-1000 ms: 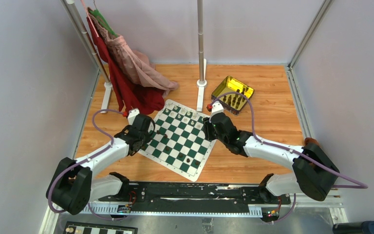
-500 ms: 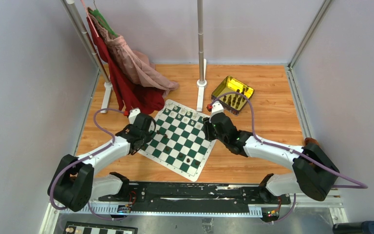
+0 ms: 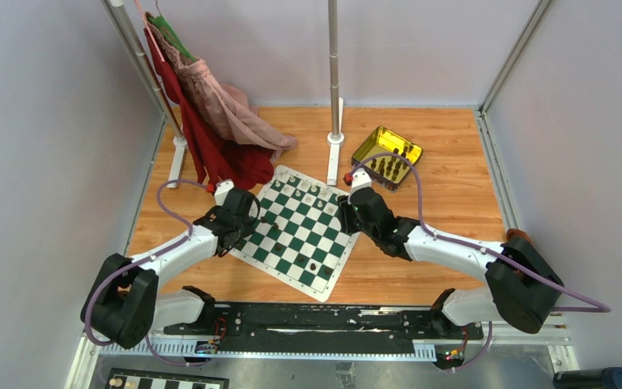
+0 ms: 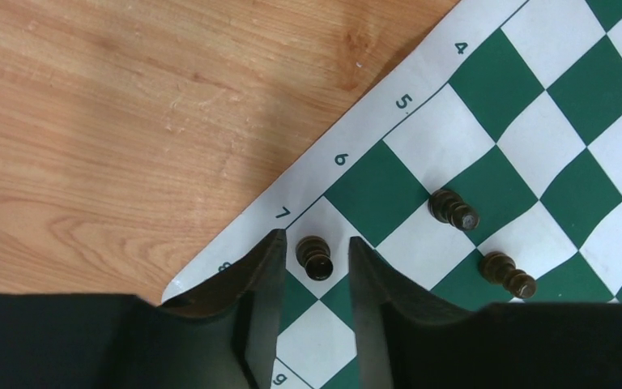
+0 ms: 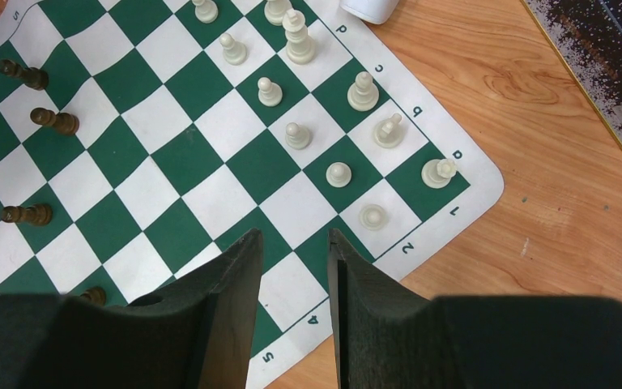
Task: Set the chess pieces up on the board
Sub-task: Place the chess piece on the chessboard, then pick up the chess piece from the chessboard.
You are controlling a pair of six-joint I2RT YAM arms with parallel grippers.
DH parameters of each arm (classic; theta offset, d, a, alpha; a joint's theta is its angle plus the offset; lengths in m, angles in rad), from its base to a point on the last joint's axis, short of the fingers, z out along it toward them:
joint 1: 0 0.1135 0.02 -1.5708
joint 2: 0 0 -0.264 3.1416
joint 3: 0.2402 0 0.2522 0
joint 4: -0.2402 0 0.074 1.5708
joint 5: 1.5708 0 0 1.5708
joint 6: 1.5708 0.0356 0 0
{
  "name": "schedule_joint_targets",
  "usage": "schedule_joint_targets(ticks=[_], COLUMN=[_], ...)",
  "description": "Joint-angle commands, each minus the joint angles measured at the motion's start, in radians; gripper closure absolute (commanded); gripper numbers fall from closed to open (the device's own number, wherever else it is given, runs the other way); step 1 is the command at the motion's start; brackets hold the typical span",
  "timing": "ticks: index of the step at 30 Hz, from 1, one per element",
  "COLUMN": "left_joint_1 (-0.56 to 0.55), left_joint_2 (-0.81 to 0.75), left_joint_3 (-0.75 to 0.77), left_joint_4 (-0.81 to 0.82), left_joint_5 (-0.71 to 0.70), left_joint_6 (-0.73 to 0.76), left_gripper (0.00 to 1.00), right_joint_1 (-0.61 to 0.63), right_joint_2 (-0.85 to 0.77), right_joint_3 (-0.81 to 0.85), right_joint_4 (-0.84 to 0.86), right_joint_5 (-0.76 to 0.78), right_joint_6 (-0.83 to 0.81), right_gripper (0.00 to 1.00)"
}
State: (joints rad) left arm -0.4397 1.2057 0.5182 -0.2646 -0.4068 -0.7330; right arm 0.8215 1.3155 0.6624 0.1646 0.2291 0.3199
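Observation:
The green and white board [image 3: 328, 243] lies tilted on the wooden table. My left gripper [image 4: 316, 243] is open at the board's left corner. Its fingers [image 4: 267, 267] stand either side of an upright dark pawn [image 4: 316, 258] on a white square, with small gaps on both sides. Two more dark pieces [image 4: 453, 211] stand nearby. My right gripper [image 5: 294, 239] is open and empty over the board's right edge. Several white pieces [image 5: 296, 134] stand in two rows ahead of it. A few dark pieces [image 5: 53, 120] are scattered at the left.
A yellow metal tin [image 3: 364, 150] holding dark pieces sits beyond the right arm. A pole base [image 3: 334, 158] stands at the board's far corner. Red and pink clothes [image 3: 210, 121] hang at the back left. A black-and-white board [image 3: 162, 381] lies at the near edge.
My left gripper has shifted slightly farther along the board's left edge. The right arm has barely moved.

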Motion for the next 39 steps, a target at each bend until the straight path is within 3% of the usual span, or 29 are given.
schedule_joint_targets(ticks=[1,16,24,39], left_joint_1=[0.009,0.009,0.006,-0.014], left_joint_2=[0.002,-0.074,-0.003,0.148], left_joint_3=[0.015,0.060,0.092,0.119], left_joint_4=[0.007,0.012,0.120,0.201], left_joint_5=[-0.024,-0.004,0.132,0.155], left_joint_6=[-0.006,0.100,0.200,0.258], left_gripper=[0.56,0.52,0.54,0.56], right_joint_1=[-0.015,-0.014,-0.014,-0.015], right_joint_2=[0.006,0.002,-0.001,0.001], right_joint_3=[0.006,0.003,-0.002,-0.003], right_joint_4=[0.009,0.015,0.015,0.013], right_joint_5=[0.006,0.003,0.006,0.008], right_joint_6=[0.002,0.007,0.007,0.007], right_gripper=[0.60,0.60,0.60,0.60])
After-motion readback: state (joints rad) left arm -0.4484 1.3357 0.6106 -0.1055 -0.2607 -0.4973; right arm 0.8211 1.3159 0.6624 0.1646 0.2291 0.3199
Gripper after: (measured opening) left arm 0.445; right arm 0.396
